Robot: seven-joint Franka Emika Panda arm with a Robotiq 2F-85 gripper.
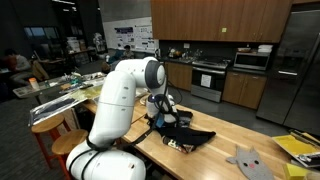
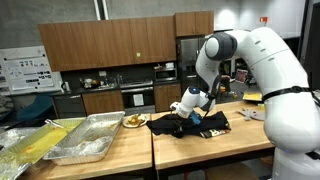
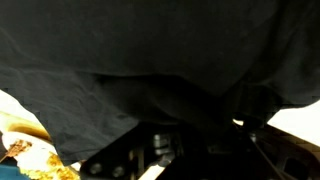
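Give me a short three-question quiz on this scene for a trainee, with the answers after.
1. True or false: the black cloth lies on the wooden table.
2. What fills most of the wrist view? A) a white plate B) dark cloth C) bare floor
3. Fill in: in an exterior view, the foil trays lie toward the picture's ___ edge from the cloth.
Key: 1 true; 2 B; 3 left.

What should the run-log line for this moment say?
gripper: down at black cloth, jaws nearly closed | cloth: crumpled on wooden table | nearby: foil trays
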